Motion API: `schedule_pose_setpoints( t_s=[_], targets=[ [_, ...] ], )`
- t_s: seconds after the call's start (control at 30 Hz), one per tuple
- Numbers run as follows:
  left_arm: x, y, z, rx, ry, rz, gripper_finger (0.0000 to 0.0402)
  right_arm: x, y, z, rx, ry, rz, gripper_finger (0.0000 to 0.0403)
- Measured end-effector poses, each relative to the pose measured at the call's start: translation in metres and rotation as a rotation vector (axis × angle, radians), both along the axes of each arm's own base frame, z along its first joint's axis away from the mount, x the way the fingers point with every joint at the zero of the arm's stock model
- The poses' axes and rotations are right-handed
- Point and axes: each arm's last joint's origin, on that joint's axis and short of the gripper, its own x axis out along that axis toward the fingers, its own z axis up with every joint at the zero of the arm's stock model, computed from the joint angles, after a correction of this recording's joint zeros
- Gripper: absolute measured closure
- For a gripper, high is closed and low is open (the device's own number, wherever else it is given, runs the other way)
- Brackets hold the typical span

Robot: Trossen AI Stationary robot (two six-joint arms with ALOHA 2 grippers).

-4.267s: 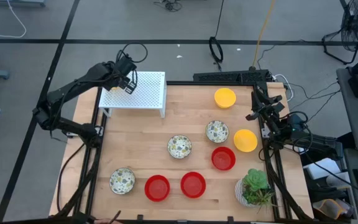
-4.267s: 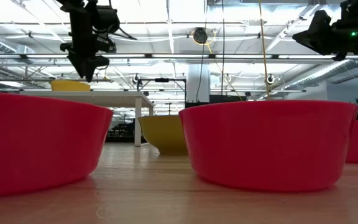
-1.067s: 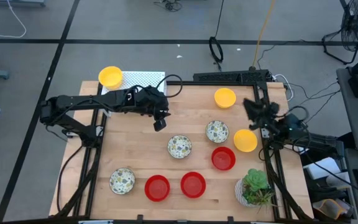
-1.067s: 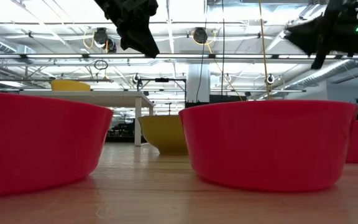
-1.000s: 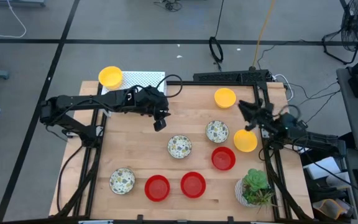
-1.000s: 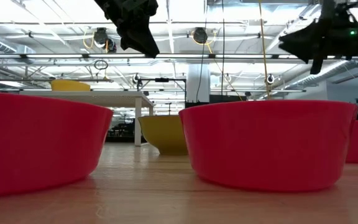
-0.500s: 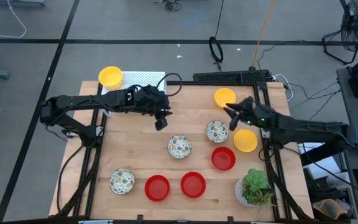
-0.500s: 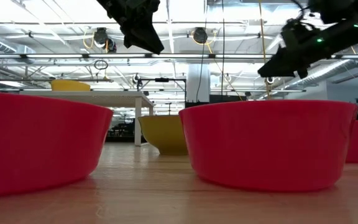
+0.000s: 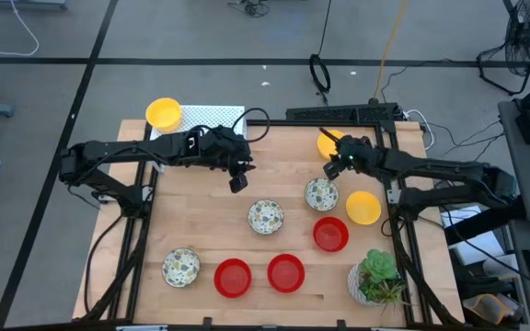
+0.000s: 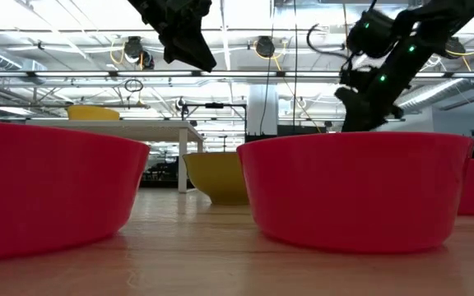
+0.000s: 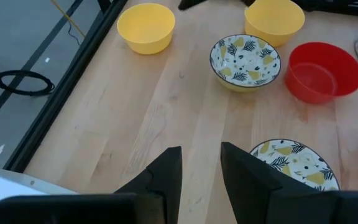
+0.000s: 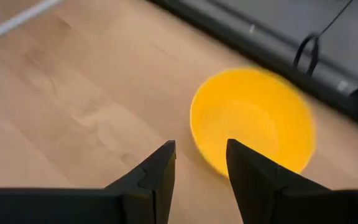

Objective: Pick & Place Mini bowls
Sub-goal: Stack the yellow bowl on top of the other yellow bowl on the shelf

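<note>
In the high view my right gripper (image 9: 332, 170) hovers open just near-side of the far yellow bowl (image 9: 329, 142), which rests on its base on the table; the right wrist view shows that bowl (image 12: 253, 121) just ahead of the spread fingers. My left gripper (image 9: 237, 182) hangs open over bare wood at the table's far middle. Another yellow bowl (image 9: 163, 113) sits on the white rack (image 9: 212, 119). A third yellow bowl (image 9: 363, 207), three patterned white bowls (image 9: 321, 194) (image 9: 266, 217) (image 9: 181, 267) and three red bowls (image 9: 330, 233) (image 9: 286, 272) (image 9: 233, 278) stand on the table.
A potted plant (image 9: 375, 276) stands at the near right corner. The white perforated rack takes the far left corner. Black frame rails (image 9: 396, 230) run along the table's left and right edges. Bare wood lies under the left gripper and along the left side.
My right arm has swung from the table's right edge toward the far middle and dropped lower, its gripper ending beside the far yellow bowl. My left gripper has moved from over the white rack to over bare wood. No bowl has moved.
</note>
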Motion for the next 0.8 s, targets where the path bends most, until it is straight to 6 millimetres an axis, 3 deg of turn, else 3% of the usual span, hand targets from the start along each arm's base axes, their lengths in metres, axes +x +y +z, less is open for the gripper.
schedule_pose_setpoints(
  t_s=[0.3,0.8],
  targets=[
    [0.000,0.000,0.000,0.001,0.000,-0.001,0.0289,0.005,-0.025,-0.025,0.103,0.043,-0.063,0.0270],
    [0.000,0.000,0.000,0.018,0.004,-0.015,0.0289,0.024,-0.043,-0.046,0.064,0.058,0.105,0.0269]
  ],
)
